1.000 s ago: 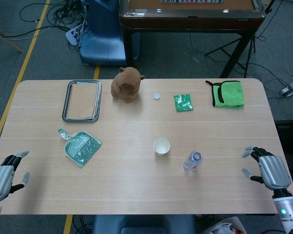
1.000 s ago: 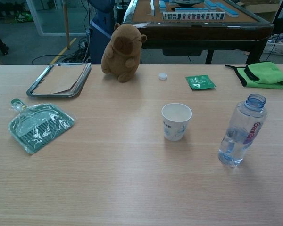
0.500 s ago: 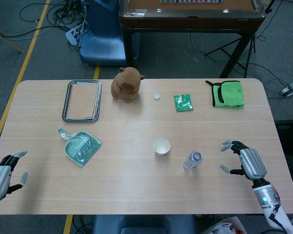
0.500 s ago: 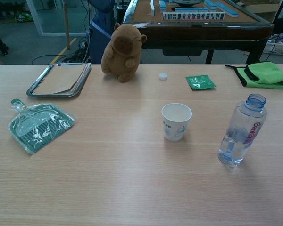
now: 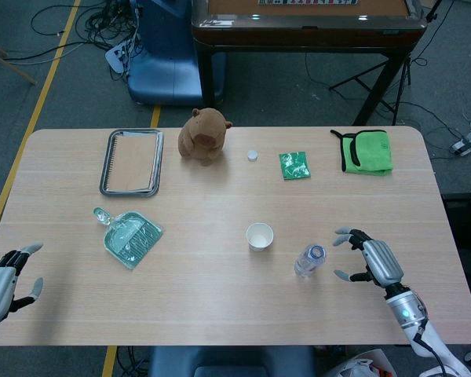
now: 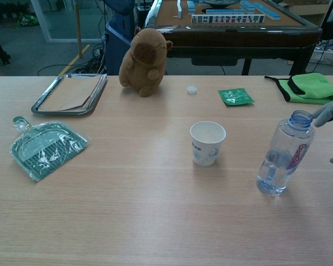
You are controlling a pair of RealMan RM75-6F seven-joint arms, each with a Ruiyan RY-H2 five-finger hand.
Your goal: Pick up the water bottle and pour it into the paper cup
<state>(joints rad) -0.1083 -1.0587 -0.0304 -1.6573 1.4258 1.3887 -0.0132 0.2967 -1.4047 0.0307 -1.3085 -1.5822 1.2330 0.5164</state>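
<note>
While the water bottle, uncapped, shows red lettering too blurred to read, the paper cup bears small illegible print. Right hand hovers just beside the bottle, fingers apart, holding nothing. Left hand, far from the bottle, is also open and empty.

The surface is pale wood laminate with a fine straight grain and a soft, matt sheen. On it the water bottle is clear, glossy plastic, uncapped, and just left of it the paper cup is matt white paper. Beyond the cup the plush toy shows brown, fuzzy fabric. Left of the toy a tray has a shiny metal rim. The green dustpan is wrapped in crinkled, glossy film. The cloth looks like soft green microfibre. The right hand has a smooth grey shell, its fingers matt.
</note>
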